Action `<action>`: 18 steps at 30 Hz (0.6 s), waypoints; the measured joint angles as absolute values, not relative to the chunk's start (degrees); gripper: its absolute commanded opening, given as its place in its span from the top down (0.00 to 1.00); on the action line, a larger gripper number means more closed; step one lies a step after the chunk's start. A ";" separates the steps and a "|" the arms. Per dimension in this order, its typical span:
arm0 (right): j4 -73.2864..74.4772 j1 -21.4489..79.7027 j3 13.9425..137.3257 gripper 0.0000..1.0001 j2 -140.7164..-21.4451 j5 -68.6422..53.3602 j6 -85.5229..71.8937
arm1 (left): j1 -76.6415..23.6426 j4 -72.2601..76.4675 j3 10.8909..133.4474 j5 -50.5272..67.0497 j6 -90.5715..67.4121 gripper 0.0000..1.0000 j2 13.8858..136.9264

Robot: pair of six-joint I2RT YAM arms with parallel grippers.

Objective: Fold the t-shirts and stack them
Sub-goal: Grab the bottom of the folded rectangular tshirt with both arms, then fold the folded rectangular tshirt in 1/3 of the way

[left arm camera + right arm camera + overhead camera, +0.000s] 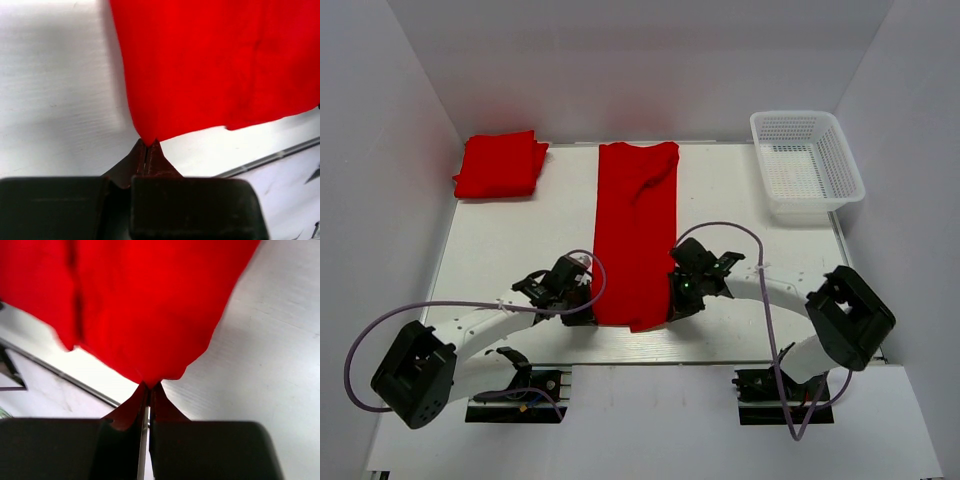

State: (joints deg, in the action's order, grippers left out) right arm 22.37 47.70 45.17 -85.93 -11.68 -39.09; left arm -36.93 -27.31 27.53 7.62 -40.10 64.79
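**Hidden or unclear.** In the overhead view the wrist housings cover the fingertips of the left gripper (586,312) and the right gripper (676,303), so the grip cannot be read there. Each wrist view cuts off all but the near end of the cloth. The right wrist view is soft with blur.

**Orientation.** The long red t-shirt (635,235) is plain soft cloth folded lengthwise into a narrow strip. It lies flat down the middle of the white table (510,250), its long axis running from near edge to far edge. A slanting ridge of cloth shows at its far right. Its near hem lies by the table's near edge, between the two grippers.

The folded red t-shirt (500,166), a compact rectangle, sits at the far left corner, well apart. A white plastic mesh basket (807,165) stands at the far right corner.

**Grippers.** The left wrist view shows the left gripper's jaws pressed together, with the strip's near left corner (147,136) pinched at their tips. The right wrist view shows the right gripper clamped the same way on the near right corner (150,376).
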 measured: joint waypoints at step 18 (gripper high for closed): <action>22.55 42.85 55.59 1.00 -83.64 -6.39 -33.50 | -35.20 -32.45 50.72 -1.19 -38.87 1.00 75.35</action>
State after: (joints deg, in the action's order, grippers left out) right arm 22.55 42.85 55.59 -83.64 -6.39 -33.50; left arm -35.20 -32.45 50.72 -1.19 -38.87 75.35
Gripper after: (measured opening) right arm 0.024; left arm 0.022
